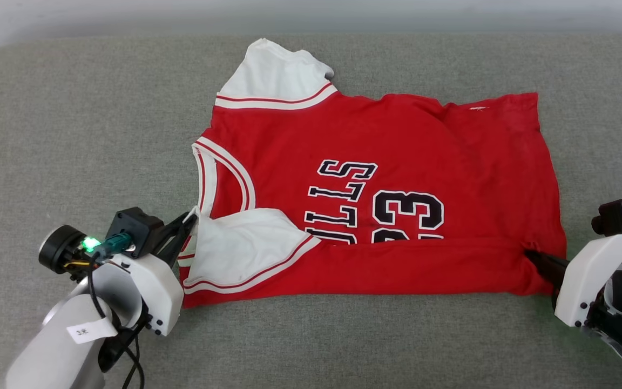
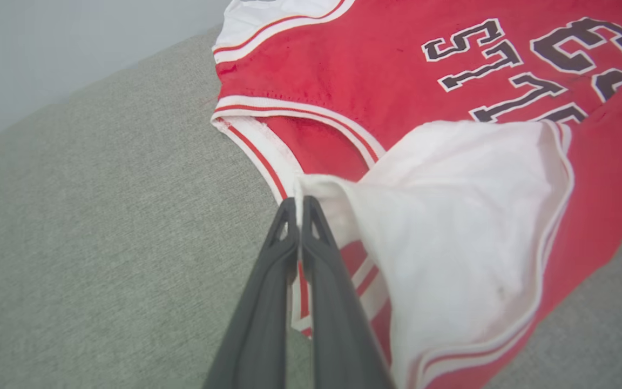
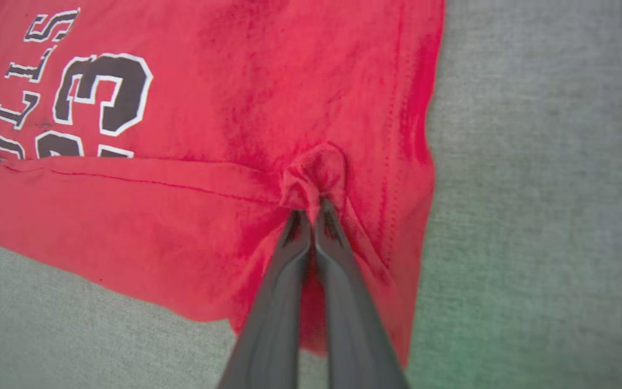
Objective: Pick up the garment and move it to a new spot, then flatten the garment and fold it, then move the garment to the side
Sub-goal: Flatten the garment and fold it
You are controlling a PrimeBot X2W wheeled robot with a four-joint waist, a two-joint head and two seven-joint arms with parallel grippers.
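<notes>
The garment (image 1: 397, 140) lies on the grey cushion (image 1: 73, 108). Your left end effector (image 1: 191, 219) is clamped on its white sleeve (image 1: 246, 243) and your right end effector (image 1: 532, 255) on its hem (image 1: 551, 216), probably so that holding 2 ends keeps the fold straight.

Before me spreads a broad padded surface (image 1: 343, 340) in grey-green woven fabric, its far left corner rounded. Behind it I see a plain pale wall (image 1: 127, 16). The light is soft and even across the padding.
</notes>
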